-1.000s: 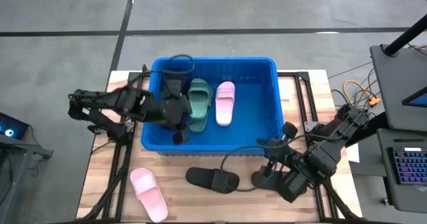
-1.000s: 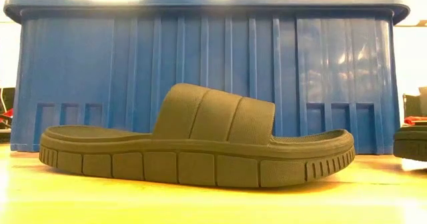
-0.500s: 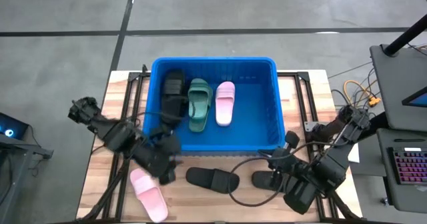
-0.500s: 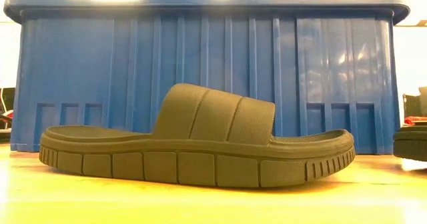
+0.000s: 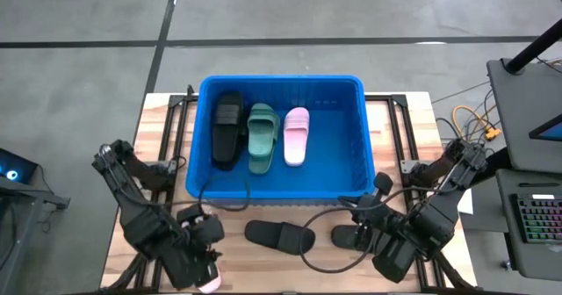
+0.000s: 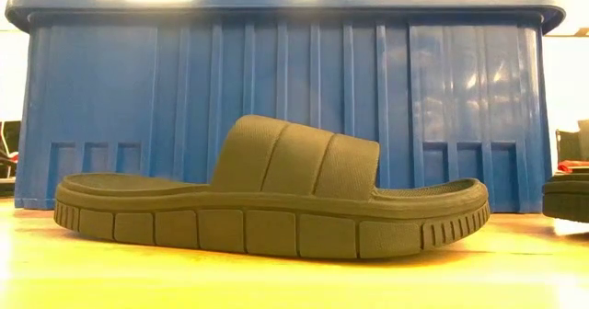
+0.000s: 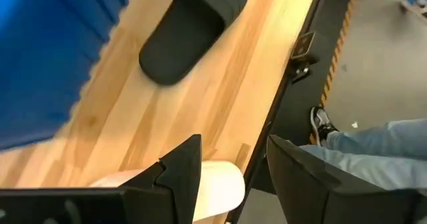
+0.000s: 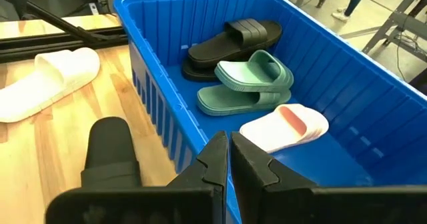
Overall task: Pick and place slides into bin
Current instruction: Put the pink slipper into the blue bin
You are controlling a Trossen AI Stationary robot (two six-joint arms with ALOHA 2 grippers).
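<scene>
The blue bin point(image 5: 362, 137) holds two stacked black slides point(image 5: 226, 128), two stacked green slides point(image 5: 261, 137) and a pink slide point(image 5: 297, 135) flat on the bin's floor. Two more black slides point(image 5: 279, 235) point(image 5: 344, 237) lie sole-down on the table in front of the bin. A pink slide point(image 7: 220, 184) lies at the near left, mostly hidden under my left gripper point(image 7: 233, 141), which hangs open over its end without visibly touching it. My right gripper point(image 8: 227, 147) waits shut at the near right, above a black slide point(image 8: 110, 151).
The bin point(image 6: 294, 97) fills the table's far middle, its wall rising behind the black slide point(image 6: 267, 199) in the low view. Bare wood lies between the loose slides. A person's leg and shoe point(image 7: 327, 127) stand just past the table's near edge. A laptop stand point(image 5: 527, 93) is on the right.
My left gripper has swung out of the bin's left part toward the table's near left corner, sinking a little and rolling about its own line, and now hangs over the pink slide there. The black slides it had covered now show lying in the bin.
</scene>
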